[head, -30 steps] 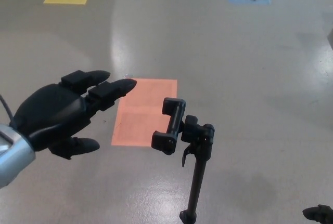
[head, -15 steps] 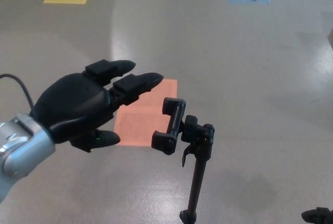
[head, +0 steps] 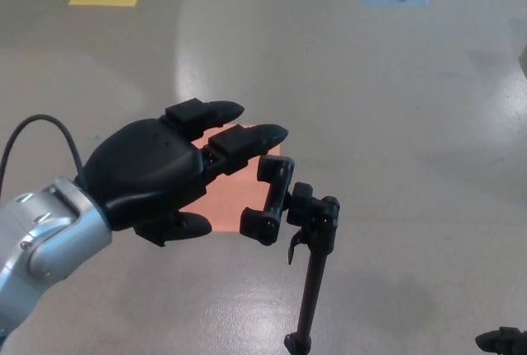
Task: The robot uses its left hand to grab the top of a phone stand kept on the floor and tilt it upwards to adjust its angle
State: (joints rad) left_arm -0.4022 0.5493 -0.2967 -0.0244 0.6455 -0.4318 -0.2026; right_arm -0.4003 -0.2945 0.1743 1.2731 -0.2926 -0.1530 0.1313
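**Left robot hand closing in on phone stand clamp**

Left robot hand [head: 169,175] hovers just left of the phone stand [head: 309,248], fingers [head: 247,138] spread, thumb low, holding nothing — fingertips sit near the clamp head [head: 270,198] but I see no contact. The stand stands upright on the floor [head: 395,124], lower centre of view, its pole running down to the bottom edge. To do this well: bring fingers over the clamp's upper jaw, thumb under, close firmly, then rotate upward about the joint without pushing the pole sideways — it looks tippable. Open floor all round; an orange floor patch [head: 226,194] lies behind. A dark bit at bottom right, likely the right robot hand [head: 504,340], is too cropped to read.
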